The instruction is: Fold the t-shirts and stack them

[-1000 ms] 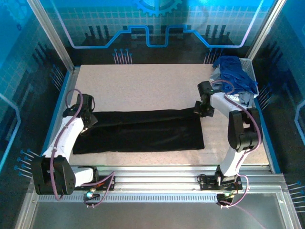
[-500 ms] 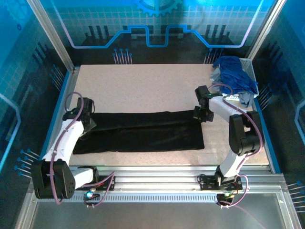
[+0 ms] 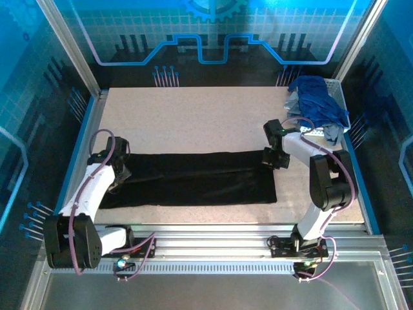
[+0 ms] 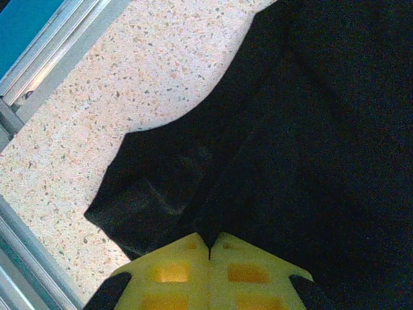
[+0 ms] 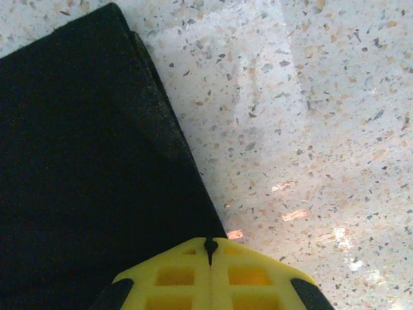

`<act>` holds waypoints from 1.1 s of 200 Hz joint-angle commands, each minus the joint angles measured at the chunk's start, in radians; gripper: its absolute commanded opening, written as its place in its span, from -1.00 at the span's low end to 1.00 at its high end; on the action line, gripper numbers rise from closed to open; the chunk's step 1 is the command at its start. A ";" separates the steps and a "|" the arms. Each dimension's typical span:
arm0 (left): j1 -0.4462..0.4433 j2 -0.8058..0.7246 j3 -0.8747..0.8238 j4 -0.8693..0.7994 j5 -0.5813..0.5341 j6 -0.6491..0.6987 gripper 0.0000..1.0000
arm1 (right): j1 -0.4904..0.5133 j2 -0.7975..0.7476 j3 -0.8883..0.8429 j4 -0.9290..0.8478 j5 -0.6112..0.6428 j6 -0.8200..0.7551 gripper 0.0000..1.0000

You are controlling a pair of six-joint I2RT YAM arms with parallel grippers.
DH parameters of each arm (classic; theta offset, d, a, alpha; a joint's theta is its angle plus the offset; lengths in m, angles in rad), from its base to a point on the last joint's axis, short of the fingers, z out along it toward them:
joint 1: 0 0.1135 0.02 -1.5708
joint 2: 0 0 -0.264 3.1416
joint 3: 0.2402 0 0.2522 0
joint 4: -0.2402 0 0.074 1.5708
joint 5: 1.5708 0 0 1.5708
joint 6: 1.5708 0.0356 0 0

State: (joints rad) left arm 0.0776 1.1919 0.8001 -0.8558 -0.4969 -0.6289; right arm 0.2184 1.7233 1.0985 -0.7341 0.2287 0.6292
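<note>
We pinch the soft, limp black cloth t-shirt (image 3: pixel 193 184) along the near edge of the speckled table (image 3: pixel 193 116), left gripper (image 4: pixel 210 248) and right gripper (image 5: pixel 208 244) clamped on its ends.

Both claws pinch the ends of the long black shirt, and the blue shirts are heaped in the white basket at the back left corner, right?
Not quite. The top view shows the white basket with the blue shirts at the back right corner. The rest holds: left claw and right claw each pinch an end of the black shirt.
</note>
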 commanded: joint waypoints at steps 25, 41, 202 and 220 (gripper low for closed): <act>0.009 0.006 0.013 -0.026 -0.070 0.000 -1.00 | 0.040 -0.083 0.006 -0.069 0.081 0.014 -1.00; 0.008 0.000 0.019 -0.032 -0.083 0.001 -1.00 | 0.044 -0.092 0.007 -0.082 0.094 0.016 -1.00; 0.007 0.011 -0.016 -0.035 -0.063 0.006 -1.00 | 0.004 -0.195 -0.089 -0.059 -0.130 0.190 -0.07; 0.007 0.006 -0.020 -0.044 -0.055 -0.001 -1.00 | 0.006 -0.163 -0.067 -0.062 -0.155 0.201 -0.09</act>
State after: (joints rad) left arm 0.0776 1.1969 0.7933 -0.8635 -0.5526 -0.6281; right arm 0.2325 1.5242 0.9928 -0.7822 0.1551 0.7692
